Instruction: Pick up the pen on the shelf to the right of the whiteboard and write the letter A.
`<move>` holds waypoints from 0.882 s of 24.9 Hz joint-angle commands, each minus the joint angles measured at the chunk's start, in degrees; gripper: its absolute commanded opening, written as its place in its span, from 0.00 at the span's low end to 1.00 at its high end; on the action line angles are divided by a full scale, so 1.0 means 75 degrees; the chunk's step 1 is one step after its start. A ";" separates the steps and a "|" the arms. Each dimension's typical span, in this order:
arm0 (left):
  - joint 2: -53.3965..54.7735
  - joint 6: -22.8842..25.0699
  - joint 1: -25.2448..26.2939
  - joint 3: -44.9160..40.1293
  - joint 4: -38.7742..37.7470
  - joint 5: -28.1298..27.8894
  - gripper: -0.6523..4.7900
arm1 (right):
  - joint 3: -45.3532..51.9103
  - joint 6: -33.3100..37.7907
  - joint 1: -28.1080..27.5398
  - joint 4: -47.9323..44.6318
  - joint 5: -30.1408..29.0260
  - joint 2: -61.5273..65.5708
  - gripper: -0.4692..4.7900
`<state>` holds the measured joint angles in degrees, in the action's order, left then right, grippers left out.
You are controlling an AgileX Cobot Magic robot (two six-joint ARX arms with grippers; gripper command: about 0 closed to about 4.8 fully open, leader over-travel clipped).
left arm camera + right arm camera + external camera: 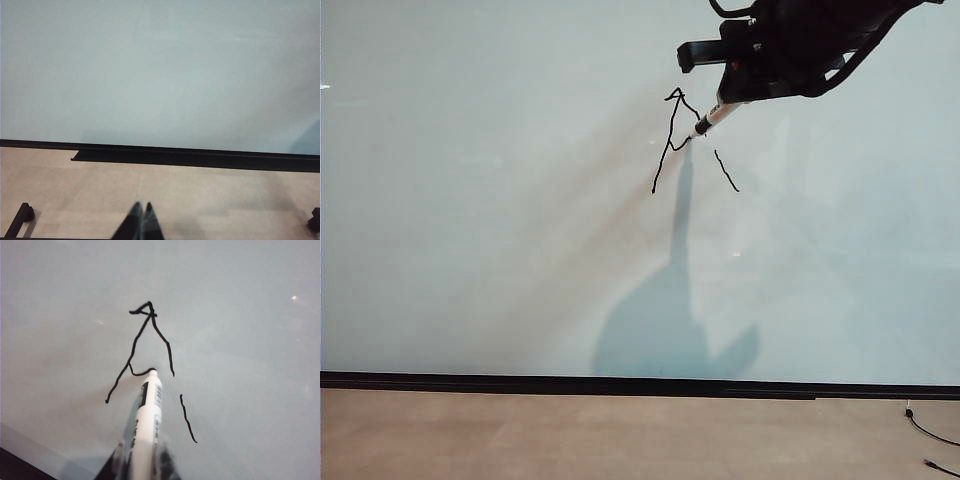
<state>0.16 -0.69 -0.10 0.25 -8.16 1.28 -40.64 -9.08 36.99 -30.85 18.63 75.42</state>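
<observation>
On the whiteboard (500,220), right hand (142,465) grips the pen (147,425), print unreadable; left hand (141,222) closed.

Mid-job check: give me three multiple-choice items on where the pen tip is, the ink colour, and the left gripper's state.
1. The pen tip sits
A. at the crossbar's end inside the letter A
B. on the board's bottom edge
C. far left of the whiteboard

2. The ink is
A. red
B. black
C. blue

3. The left gripper is
A. shut, empty
B. holding a pen
C. wide open

Answers: 1 A, the right gripper holds the tip there; 2 B, dark strokes; 3 A, its tips meet with nothing between.
</observation>
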 commanded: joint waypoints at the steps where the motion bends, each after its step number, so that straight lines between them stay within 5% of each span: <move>1: 0.0003 0.0032 0.0000 0.0017 0.0061 0.0000 0.11 | -0.0041 -0.0023 -0.0029 0.0070 0.0146 -0.0082 0.07; 22: 0.0003 0.0029 0.0000 0.0017 0.0064 0.0003 0.11 | -0.0035 -0.0023 -0.0114 0.0516 0.0326 -0.0391 0.07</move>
<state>0.16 -0.71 -0.10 0.25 -8.16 1.28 -40.64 -9.13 36.21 -26.85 20.43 72.82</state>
